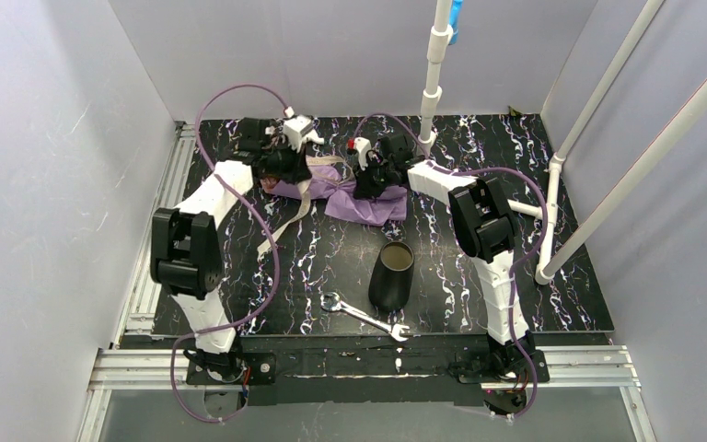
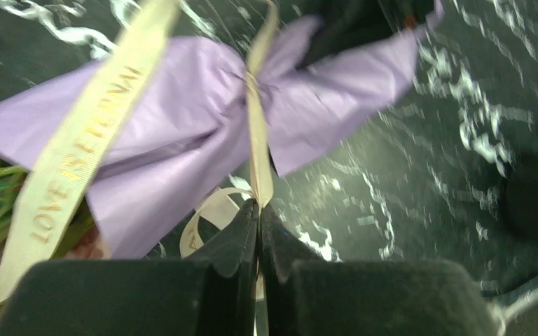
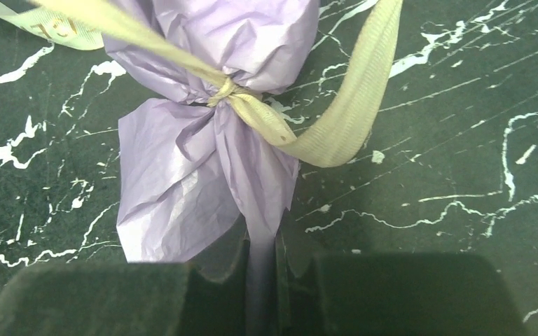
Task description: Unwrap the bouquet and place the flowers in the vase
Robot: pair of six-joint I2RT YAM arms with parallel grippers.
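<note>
Where left claw (image 2: pixel 259 210) pinches, bouquet (image 2: pixel 182 119) lies beyond.

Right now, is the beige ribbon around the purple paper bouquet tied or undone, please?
Tied: beige ribbon knotted around purple paper bouquet.

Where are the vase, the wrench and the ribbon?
vase (image 1: pixel 391 285), top view, its black side wall.
wrench (image 1: pixel 365 317), top view, middle of its handle.
ribbon (image 3: pixel 228 92), right wrist view, at its knot.

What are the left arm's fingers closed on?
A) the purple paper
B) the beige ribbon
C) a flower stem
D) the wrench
B: in the left wrist view the left fingers pinch a strand of the beige ribbon that runs down from the knot.
</note>
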